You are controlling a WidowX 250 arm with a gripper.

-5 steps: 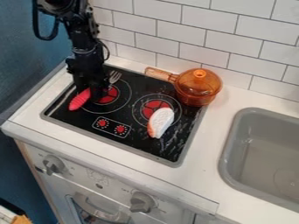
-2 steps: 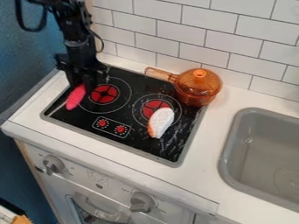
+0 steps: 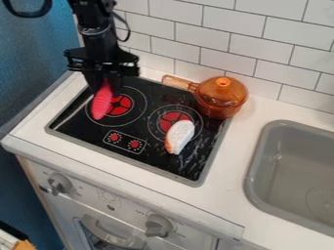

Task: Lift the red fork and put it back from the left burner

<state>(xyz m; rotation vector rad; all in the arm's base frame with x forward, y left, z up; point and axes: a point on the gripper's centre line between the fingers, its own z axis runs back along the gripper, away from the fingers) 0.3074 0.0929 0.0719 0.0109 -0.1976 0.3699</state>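
A black robot arm (image 3: 98, 41) reaches down from the upper left over a toy kitchen, its tool (image 3: 106, 84) clamped on the red fork (image 3: 102, 103) above the left side of the black cooktop (image 3: 85, 128). The fork's red end points down toward the front, in front of part of the left burner (image 3: 122, 105); its tines cannot be made out, and whether it touches the cooktop cannot be told. Near the right burner (image 3: 172, 118), a white piece of toy food (image 3: 180, 134) with an orange edge lies partly across the red center and its printed rings. An amber, see-through lidded pot (image 3: 221, 100) stands at the cooktop's back right corner, its pale handle (image 3: 177, 82) turned to the left. Two red dials are printed on the panel (image 3: 124, 142) at the front. The white bench (image 3: 225, 183) holds the cooktop, with a gray sink (image 3: 287, 171) set in at right and a white tiled wall (image 3: 254, 44) behind
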